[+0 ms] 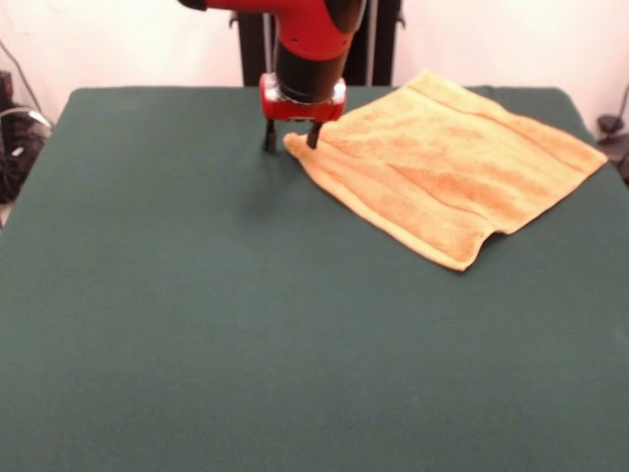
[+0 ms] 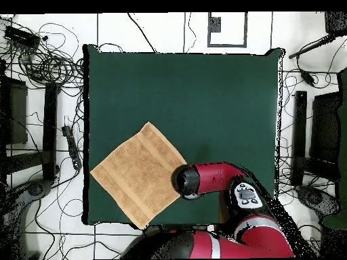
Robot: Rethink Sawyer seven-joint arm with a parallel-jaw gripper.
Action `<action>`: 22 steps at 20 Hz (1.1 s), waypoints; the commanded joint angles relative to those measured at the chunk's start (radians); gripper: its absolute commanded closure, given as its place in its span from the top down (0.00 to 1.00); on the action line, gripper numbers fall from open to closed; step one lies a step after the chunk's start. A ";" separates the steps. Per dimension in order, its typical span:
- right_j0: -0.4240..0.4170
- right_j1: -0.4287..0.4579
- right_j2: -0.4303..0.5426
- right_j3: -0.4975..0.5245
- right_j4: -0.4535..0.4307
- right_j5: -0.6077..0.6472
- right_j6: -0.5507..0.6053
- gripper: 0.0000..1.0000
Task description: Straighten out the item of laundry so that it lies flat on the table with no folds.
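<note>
Terry towel (image 1: 447, 167): golden-orange, spread diamond-wise near the bench's robot-side edge, almost flat.
Claw (image 1: 292, 138): fingers parted, straddling the towel's corner, gripping nothing.
Technique: close on that corner only, pull outward, low.
Bench (image 1: 197, 324): green felt, likely drags.

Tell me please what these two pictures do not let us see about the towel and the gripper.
- Gripper: in the overhead view the arm's wrist covers it completely.
- Towel corner by the gripper: the front view does not settle whether the open fingers touch it; overhead, the arm hides it.
- White tag: not findable in either view.
- Near edge of the towel, front view: it lifts slightly, and what lies beneath is hidden.
</note>
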 commanded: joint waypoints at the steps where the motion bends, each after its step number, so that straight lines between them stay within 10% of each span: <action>1: -0.062 0.328 -0.272 -0.189 -0.210 -0.243 0.216 1.00; 22: 0.052 0.406 -0.410 -0.243 -0.177 -0.288 0.289 1.00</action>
